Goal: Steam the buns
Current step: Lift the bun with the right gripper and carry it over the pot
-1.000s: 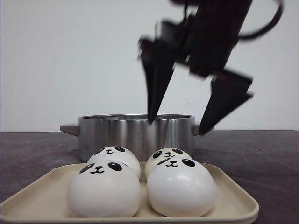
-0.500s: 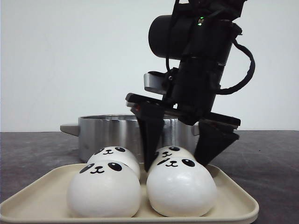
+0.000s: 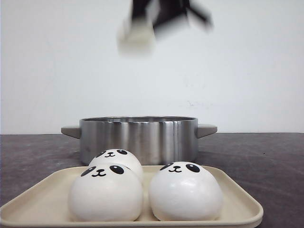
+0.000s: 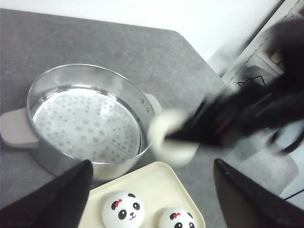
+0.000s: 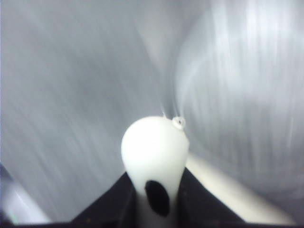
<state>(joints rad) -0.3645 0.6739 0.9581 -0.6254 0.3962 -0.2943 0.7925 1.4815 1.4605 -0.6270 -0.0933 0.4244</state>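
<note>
Three white panda buns (image 3: 105, 192) (image 3: 185, 190) (image 3: 116, 159) sit on the cream tray (image 3: 242, 205). My right gripper (image 3: 142, 26) is blurred, high above the steel pot (image 3: 137, 135). It is shut on the fourth bun (image 3: 137, 42), which is squeezed between its fingers in the right wrist view (image 5: 152, 142). In the left wrist view this bun (image 4: 171, 142) hangs beside the pot's rim (image 4: 142, 102), above the table. My left gripper (image 4: 152, 164) is open and empty, high over the tray's far end (image 4: 156, 173). It does not show in the front view.
The pot holds a perforated steamer plate (image 4: 85, 121) with nothing on it, and has grey side handles (image 4: 14, 128). The table is dark grey (image 4: 118, 47). White furniture (image 4: 256, 61) stands beyond the table's right edge.
My right gripper came down over the back right bun, closed on it and lifted it fast up and to the left. Three buns are left on the tray.
</note>
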